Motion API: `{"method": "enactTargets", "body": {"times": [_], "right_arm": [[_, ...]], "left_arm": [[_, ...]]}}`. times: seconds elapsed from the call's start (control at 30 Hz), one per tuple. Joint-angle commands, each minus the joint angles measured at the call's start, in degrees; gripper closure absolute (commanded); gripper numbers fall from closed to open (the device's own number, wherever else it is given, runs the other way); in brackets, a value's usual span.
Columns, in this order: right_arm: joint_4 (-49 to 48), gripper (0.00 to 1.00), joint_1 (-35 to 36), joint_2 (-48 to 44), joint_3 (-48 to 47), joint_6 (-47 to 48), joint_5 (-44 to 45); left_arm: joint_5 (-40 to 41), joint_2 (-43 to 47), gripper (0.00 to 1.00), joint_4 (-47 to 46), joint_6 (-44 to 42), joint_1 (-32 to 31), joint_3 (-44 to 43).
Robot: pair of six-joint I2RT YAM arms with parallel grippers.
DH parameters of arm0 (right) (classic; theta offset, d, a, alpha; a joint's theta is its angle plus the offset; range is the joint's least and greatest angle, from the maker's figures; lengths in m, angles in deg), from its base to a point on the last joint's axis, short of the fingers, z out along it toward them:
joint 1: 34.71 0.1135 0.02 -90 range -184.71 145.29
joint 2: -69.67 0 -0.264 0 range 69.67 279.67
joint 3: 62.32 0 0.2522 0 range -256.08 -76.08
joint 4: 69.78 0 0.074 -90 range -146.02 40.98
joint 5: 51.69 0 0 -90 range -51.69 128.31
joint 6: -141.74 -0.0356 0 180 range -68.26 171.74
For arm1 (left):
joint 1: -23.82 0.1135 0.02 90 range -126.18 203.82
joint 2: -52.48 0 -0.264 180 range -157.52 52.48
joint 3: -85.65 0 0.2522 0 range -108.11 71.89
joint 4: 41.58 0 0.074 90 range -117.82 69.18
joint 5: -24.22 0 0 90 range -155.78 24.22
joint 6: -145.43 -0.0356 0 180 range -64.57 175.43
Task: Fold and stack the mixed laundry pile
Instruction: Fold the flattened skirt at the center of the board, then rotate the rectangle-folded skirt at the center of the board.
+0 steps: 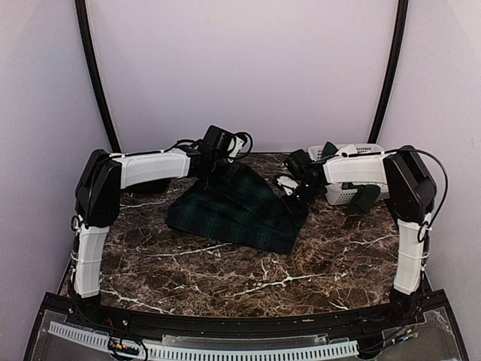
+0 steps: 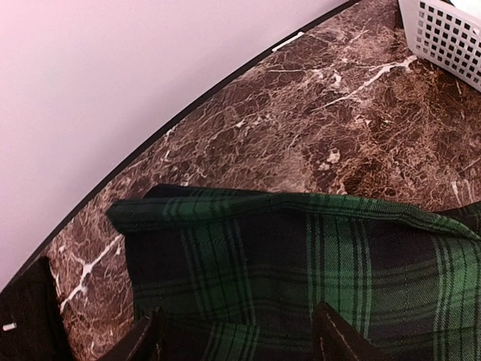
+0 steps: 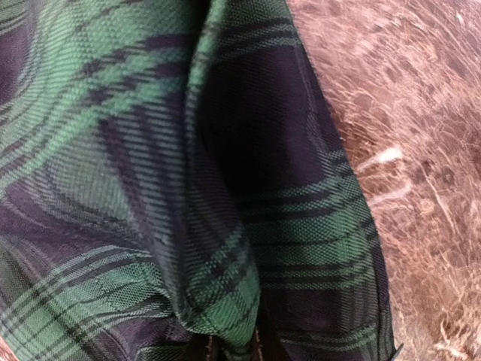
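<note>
Tartan skirt (image 3: 150, 188) fills the right wrist view, its green-and-navy weave hard up against the lens, with a strip of brown marbled bench (image 3: 428, 150) down the right side. At the bottom edge a raised fold of the cloth runs into the right pincer (image 3: 233, 350). Its dark tips stand almost together with the fold nipped between them, though only their very ends show.

From above, the skirt lies spread on the middle of the bench, toward the back, in a rough wedge that widens to the front. The right pincer sits at its right-hand edge and the left pincer (image 1: 215, 161) over its rear left corner.

The left wrist view shows the left pincer standing wide. Its two dark fingers (image 2: 334, 337) rise from the bottom of the frame well apart, and the skirt lies flat under the gap, gripped by neither. Whether the tips touch the cloth I cannot tell. Beyond the skirt's far edge, bare marble runs up to the wall.

A white basket (image 1: 347, 194) stands at the rear right of the bench, partly behind the right arm and apart from the skirt. A dark green cloth (image 1: 366, 199) hangs over its near rim.
</note>
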Motion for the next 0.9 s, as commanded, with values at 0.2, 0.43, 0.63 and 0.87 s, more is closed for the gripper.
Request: {"method": "enactTargets", "body": {"times": [0.2, 0.43, 0.63, 0.87], "right_arm": [[2.44, 0.82, -0.79, -3.74, -0.93, 1.18, 2.30], [1.79, 0.55, -1.54, -3.21, -1.13, 1.42, 0.54], [1.73, 0.62, -2.34, -0.32, -1.34, 2.06, -2.70], [4.70, 0.76, -1.44, 2.62, -0.18, 2.41, -1.27]], "left_arm": [[-0.30, 20.73, 0.30, 8.02, 16.37, 0.00, 18.60], [-6.68, 25.44, 0.24, 6.63, 22.11, -0.48, 31.77], [-7.68, 23.70, 0.24, 8.12, 25.13, -0.46, 34.16], [-5.78, 19.75, 0.23, 10.75, 26.70, 0.79, 34.78]]}}
